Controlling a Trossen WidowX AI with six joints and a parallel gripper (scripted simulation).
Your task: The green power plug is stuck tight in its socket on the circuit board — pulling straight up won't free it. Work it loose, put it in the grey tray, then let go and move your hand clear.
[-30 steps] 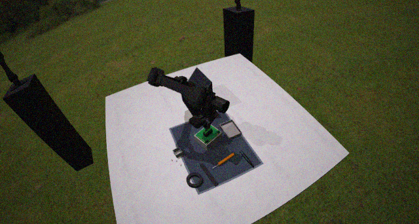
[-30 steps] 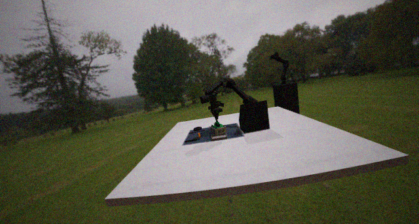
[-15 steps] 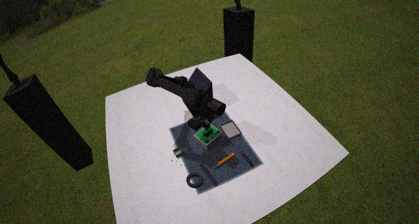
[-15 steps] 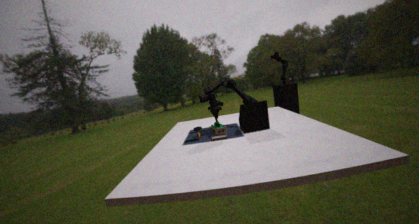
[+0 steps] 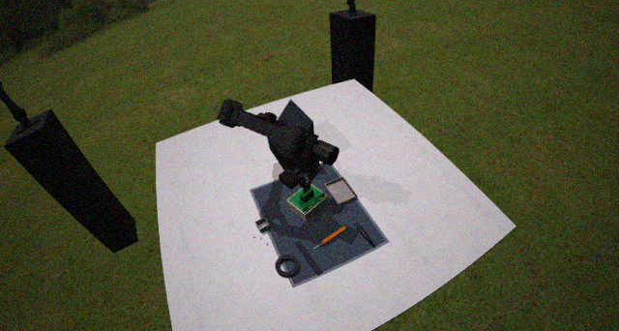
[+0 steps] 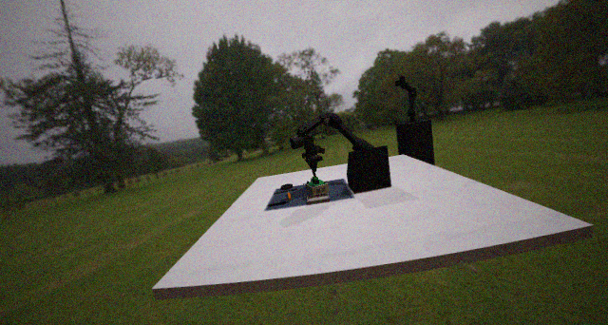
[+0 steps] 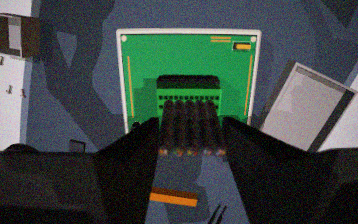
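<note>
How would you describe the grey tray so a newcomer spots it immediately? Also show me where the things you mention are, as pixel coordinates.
On the white table (image 5: 435, 225) (image 6: 380, 239) lies a dark blue mat (image 5: 355, 220) (image 7: 87, 15). Beside the green circuit board (image 5: 300, 206) (image 7: 142, 55) sits the tray (image 5: 341, 191) (image 7: 302, 105): shallow, open-topped, square-cornered, pale inside, unlike the round black ring (image 5: 277, 266).

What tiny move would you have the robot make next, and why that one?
I'd probably keep the gripper closed and rock the green power plug gently sideways rather than lift it. The fingers are shut on it, it appears to be still at its socket on the circuit board, and the grey tray beside the board holds nothing yet.
</note>
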